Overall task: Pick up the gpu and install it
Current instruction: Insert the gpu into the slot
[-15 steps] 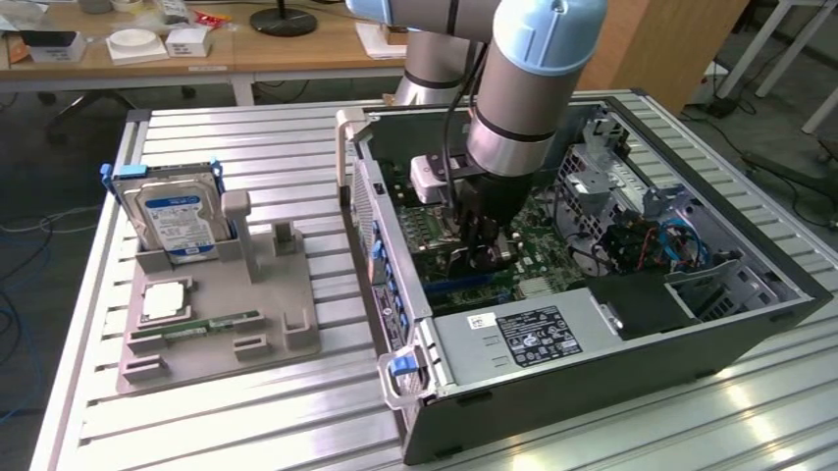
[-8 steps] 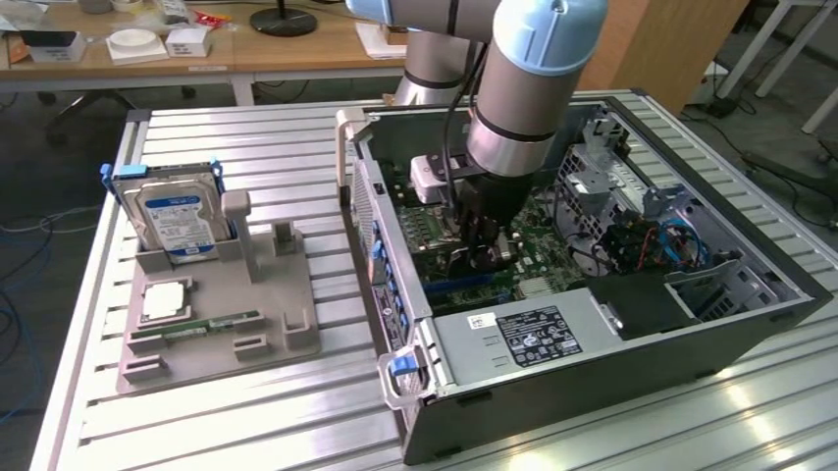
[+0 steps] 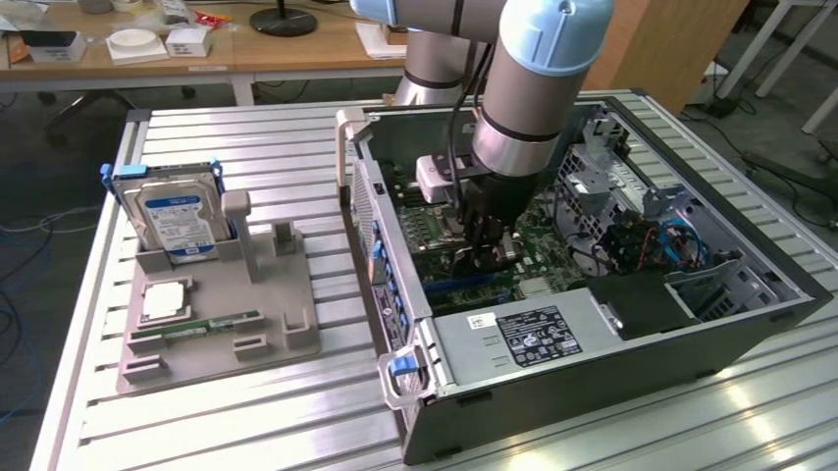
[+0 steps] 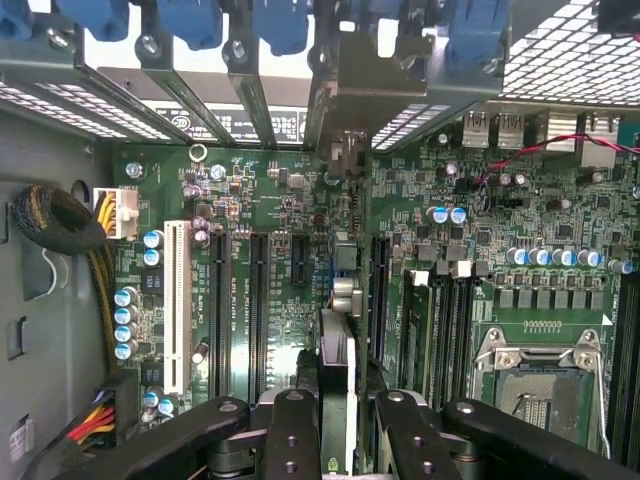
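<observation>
The gpu (image 4: 337, 350) appears edge-on in the wrist view as a thin dark card. Its silvery bracket (image 4: 352, 80) reaches up to the case's rear slot openings. My gripper (image 4: 340, 405) is shut on it, one black finger (image 4: 290, 430) on each side of the card. The card stands upright over the green motherboard (image 4: 290, 200), in line with a slot between the long black expansion slots (image 4: 255, 300). I cannot tell whether its edge sits in the slot. In the exterior view my gripper (image 3: 482, 243) reaches down inside the open computer case (image 3: 733, 324), close above the board.
An empty processor socket (image 4: 545, 375) and memory slots (image 4: 440, 320) lie beside the card. Yellow and black cables (image 4: 60, 225) hang at the case wall. Outside the case, a grey holder (image 3: 223, 324) carries the hard drive (image 3: 177, 218) and a memory stick (image 3: 210, 324). The power supply (image 3: 517, 339) fills the case's near end.
</observation>
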Robot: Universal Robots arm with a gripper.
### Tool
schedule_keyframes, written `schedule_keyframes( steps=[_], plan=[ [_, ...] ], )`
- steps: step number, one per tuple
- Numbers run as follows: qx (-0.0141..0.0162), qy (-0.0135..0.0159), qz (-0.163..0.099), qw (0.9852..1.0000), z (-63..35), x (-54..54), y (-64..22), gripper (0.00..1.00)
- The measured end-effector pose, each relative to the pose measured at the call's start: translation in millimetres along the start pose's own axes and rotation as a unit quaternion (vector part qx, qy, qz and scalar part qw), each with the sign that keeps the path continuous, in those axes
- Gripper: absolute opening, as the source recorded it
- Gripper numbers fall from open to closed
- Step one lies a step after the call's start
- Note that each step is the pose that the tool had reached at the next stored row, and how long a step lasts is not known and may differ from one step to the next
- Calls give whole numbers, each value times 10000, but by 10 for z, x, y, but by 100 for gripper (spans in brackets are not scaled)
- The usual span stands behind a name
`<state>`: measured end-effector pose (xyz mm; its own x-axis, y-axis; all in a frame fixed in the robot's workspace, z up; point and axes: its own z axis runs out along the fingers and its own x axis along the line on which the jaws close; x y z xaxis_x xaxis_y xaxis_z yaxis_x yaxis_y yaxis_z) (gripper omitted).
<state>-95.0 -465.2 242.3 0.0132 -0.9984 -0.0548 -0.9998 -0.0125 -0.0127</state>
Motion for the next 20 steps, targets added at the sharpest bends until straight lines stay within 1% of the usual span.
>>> schedule_keyframes(
  steps=[2,3,6,7,10,13,17,20],
  plan=[
    [0,1,0,10000,0,1,0,26],
    [0,8,0,10000,1,1,-1,26],
    [0,64,-1,10000,1,1,0,26],
    [-1,77,-1,10000,0,2,0,26],
    [-3,82,0,10000,0,2,0,26],
    [-18,99,15,9999,0,0,1,26],
    [-23,102,23,9999,0,-1,0,26],
    [-32,121,43,9999,1,-5,-1,26]
  ],
)
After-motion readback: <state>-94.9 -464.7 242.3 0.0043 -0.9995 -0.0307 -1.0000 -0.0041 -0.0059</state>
